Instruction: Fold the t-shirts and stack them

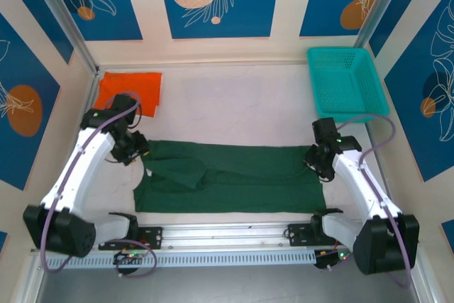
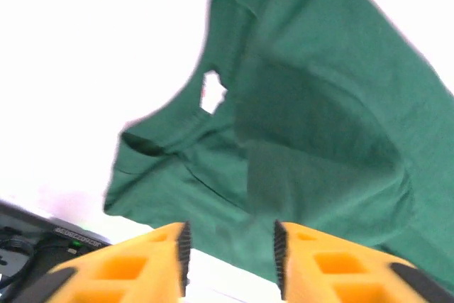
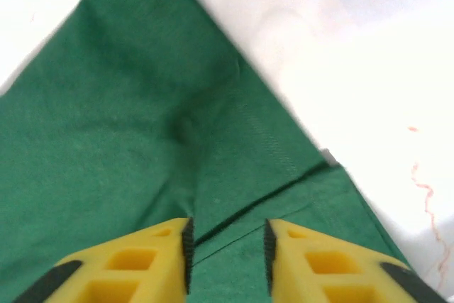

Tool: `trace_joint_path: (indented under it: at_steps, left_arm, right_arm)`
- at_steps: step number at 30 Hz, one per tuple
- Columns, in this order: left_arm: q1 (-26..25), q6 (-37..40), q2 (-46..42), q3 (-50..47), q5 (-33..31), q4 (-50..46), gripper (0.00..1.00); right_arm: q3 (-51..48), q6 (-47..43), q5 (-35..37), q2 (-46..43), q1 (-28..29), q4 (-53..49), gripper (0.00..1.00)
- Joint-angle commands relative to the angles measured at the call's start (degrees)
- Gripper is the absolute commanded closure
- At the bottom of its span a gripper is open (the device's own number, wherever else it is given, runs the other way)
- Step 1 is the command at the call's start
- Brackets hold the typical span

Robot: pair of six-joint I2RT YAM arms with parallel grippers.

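Left and right jaws stand partly parted — gripping nothing — over the green t-shirt.

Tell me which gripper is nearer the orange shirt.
Left. The left gripper is at the collar end of the green shirt, close by the orange shirt; the right gripper is far across, at the hem end.

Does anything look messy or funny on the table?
Yes, a little. The green t-shirt is folded into a long strip, but its neck end near the left gripper is rumpled and bumpy, not flat. The orange t-shirt and teal basket look tidy.
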Motion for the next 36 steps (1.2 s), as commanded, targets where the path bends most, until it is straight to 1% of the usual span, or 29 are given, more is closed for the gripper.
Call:
trace_joint_path:
  at_steps: [1,2,3,5,6,8,9,10,11,14,15,17,18,20,22,24,26,27,29,31,32,33,36]
  left_arm:
    - [0.80,-4.99,-5.80,2.32,-11.41,-2.81,0.60]
    - [0.79,-4.49,-5.97,2.64,-12.12,-1.61,0.59]
    - [0.79,-3.42,-5.36,2.92,-12.04,-0.26,0.57]
    - [0.71,-0.50,-2.54,3.66,-10.40,1.82,0.53]
    - [0.59,1.59,-0.59,3.68,-8.46,3.74,0.53]
    - [0.36,4.48,3.95,3.96,-5.42,6.12,0.53]
    - [0.03,5.80,6.74,4.20,-3.90,7.78,0.54]
    - [-0.16,7.18,9.32,4.41,-1.76,9.75,0.57]
    - [-0.55,8.38,12.67,5.58,0.06,10.79,0.61]
    - [-3.57,12.66,23.69,11.31,2.00,11.76,0.64]
    - [-4.75,13.73,27.44,13.93,0.67,10.91,0.63]
    - [-5.48,15.89,33.60,17.51,-0.69,10.67,0.62]
    - [-5.32,16.15,36.33,18.44,-1.58,11.02,0.58]
    - [-3.89,17.42,40.63,19.26,-1.84,11.96,0.53]
    - [-2.03,18.42,43.48,19.21,0.04,13.38,0.52]
    - [-0.78,18.79,45.11,18.03,4.66,16.82,0.51]
    - [-0.59,19.04,46.79,17.73,7.31,19.26,0.53]
    - [-0.59,18.92,47.84,17.90,6.91,19.70,0.54]
    - [-0.30,17.97,49.83,18.22,3.57,19.46,0.57]
    - [0.50,15.69,51.55,17.76,0.99,18.85,0.67]
    - [1.10,14.15,52.10,16.97,0.44,18.97,0.69]
    - [1.63,12.95,52.33,15.60,0.65,19.92,0.69]
    - [2.92,10.85,52.77,13.06,-1.37,20.52,0.68]
  right_arm:
    - [0.41,9.10,1.41,-2.97,-5.46,-6.22,0.57]
    - [0.12,10.22,0.58,-3.28,-7.62,-6.50,0.52]
    - [-0.19,10.81,-0.88,-3.53,-9.41,-5.94,0.51]
    - [-0.95,9.82,-4.67,-3.26,-11.37,-2.05,0.53]
    - [-0.86,9.18,-6.36,-2.61,-11.55,0.04,0.55]
    - [0.11,8.45,-9.55,-0.44,-11.20,3.73,0.58]
    - [0.06,7.25,-12.02,0.82,-10.55,7.19,0.61]
    - [0.14,6.09,-13.30,2.31,-9.65,10.04,0.63]
    - [0.57,5.34,-13.66,4.50,-8.21,12.02,0.63]
    - [3.95,1.79,-16.02,14.21,-5.28,14.26,0.63]
    - [6.03,0.22,-16.27,18.18,-4.48,13.57,0.64]
    - [9.60,-2.07,-15.32,24.91,-2.65,12.19,0.65]
    - [11.34,-2.91,-15.05,28.05,-2.20,11.93,0.66]
    - [13.83,-3.41,-14.19,32.57,-1.98,11.04,0.68]
    - [14.81,-2.28,-12.51,34.97,-2.22,10.37,0.68]
    - [14.68,-2.24,-12.25,36.47,-2.26,12.08,0.68]
    - [15.33,-1.41,-10.79,38.19,-2.25,12.01,0.67]
    - [15.78,-0.94,-10.14,39.09,-2.33,11.72,0.67]
    - [16.67,1.35,-7.56,40.63,-2.47,10.06,0.66]
    - [16.67,3.53,-6.87,41.48,-3.13,9.85,0.63]
    - [16.17,4.91,-6.89,41.52,-3.68,10.24,0.61]
    - [15.67,6.54,-7.00,41.40,-4.51,10.55,0.60]
    - [14.86,9.65,-7.79,40.91,-6.17,11.76,0.57]
